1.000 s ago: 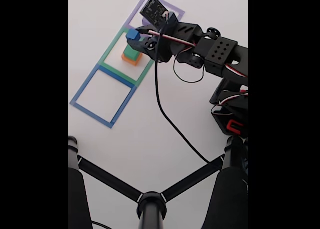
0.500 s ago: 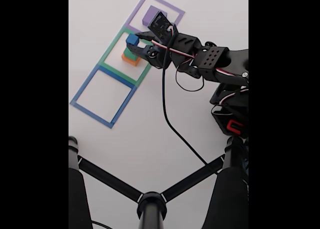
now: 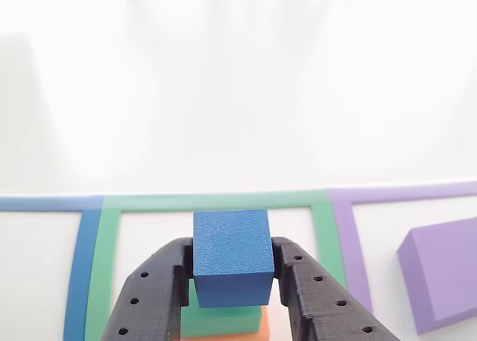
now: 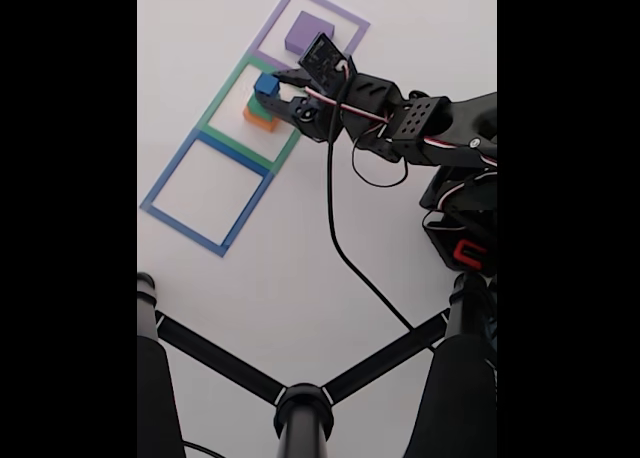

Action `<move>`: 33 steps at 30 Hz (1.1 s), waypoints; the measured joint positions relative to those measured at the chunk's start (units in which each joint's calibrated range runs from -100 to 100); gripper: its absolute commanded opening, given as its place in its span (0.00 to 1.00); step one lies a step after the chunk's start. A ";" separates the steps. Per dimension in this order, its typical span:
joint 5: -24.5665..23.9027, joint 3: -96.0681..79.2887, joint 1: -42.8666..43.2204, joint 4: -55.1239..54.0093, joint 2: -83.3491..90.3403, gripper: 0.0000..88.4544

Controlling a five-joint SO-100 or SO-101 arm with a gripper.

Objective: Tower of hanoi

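Note:
My gripper [image 3: 231,270] is shut on the small blue cube [image 3: 231,256], one black finger on each side. In the fixed view the gripper [image 4: 270,90] holds the blue cube [image 4: 266,84] just above the green block [image 4: 257,107], which lies on the orange block [image 4: 263,120] inside the green taped square. In the other view the green block [image 3: 223,320] shows below the cube, with a sliver of the orange block [image 3: 264,327] under it. The purple block [image 4: 308,28] lies alone in the purple taped square; the other view has the purple block [image 3: 443,270] at the right.
Three taped square outlines run in a row on the white table: blue [image 4: 160,183], green [image 4: 222,96] and purple [image 4: 345,20]. The arm's base [image 4: 462,228] stands at the right with a black cable [image 4: 340,248] trailing. A black tripod [image 4: 300,398] spans the bottom.
The arm has drawn back and lowered, uncovering the purple block. The blue cube stays gripped and has moved down closer to the green block.

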State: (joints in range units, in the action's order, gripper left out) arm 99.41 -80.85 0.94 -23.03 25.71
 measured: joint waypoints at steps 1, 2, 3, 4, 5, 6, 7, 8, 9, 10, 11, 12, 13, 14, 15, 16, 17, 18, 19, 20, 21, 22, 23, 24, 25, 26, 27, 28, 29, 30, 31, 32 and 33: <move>0.00 0.00 0.00 -0.08 -0.25 0.06; 0.00 0.00 0.00 -0.24 -0.59 0.06; 0.00 0.00 0.00 -0.48 -0.84 0.06; 0.00 0.00 0.00 -0.72 -1.01 0.06; 0.00 0.00 0.00 -0.88 -1.10 0.06; 0.00 0.00 0.00 -0.88 -1.27 0.06; 0.00 0.00 0.00 -0.88 -1.27 0.06; 0.00 0.00 0.00 -0.88 -1.27 0.06; 0.00 0.00 0.00 -0.96 -1.27 0.06; 0.00 0.00 0.00 -1.04 -1.35 0.06; 0.00 0.00 0.00 -1.28 -1.69 0.06; 0.00 0.00 0.00 -1.52 -1.94 0.06; 0.00 0.00 0.00 -1.69 -1.94 0.06; 0.00 0.00 0.00 -1.85 -2.11 0.06; 0.00 0.09 0.00 -1.85 -2.53 0.06; 0.00 0.09 0.00 -1.85 -3.04 0.06; 0.00 0.09 0.00 -1.85 -3.46 0.06; 0.00 0.09 0.00 -1.85 -3.80 0.06; 0.59 0.17 0.00 -1.85 -4.05 0.06; 0.59 0.26 0.00 -2.01 -4.31 0.06; 0.59 0.44 0.00 -2.17 -4.56 0.06; 0.59 0.70 0.00 -2.41 -4.90 0.06; 0.59 0.78 0.00 -2.65 -5.15 0.06; 0.59 0.96 0.00 -2.81 -5.40 0.06; 0.59 1.04 0.00 -2.89 -5.57 0.06; 0.59 1.13 0.00 -2.97 -5.83 0.07; 0.59 1.22 0.00 -2.97 -5.83 0.07; 0.59 1.22 0.00 -3.13 -5.91 0.08; 0.59 1.22 0.08 -3.13 -5.91 0.10; 0.59 1.22 0.16 -3.13 -5.91 0.12; 0.59 1.22 0.25 -3.45 -5.91 0.13; 0.59 1.22 0.33 -3.69 -5.91 0.14; 0.59 1.22 0.41 -3.85 -5.91 0.16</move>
State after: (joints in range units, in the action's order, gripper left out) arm 100.00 -79.63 1.35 -26.89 19.80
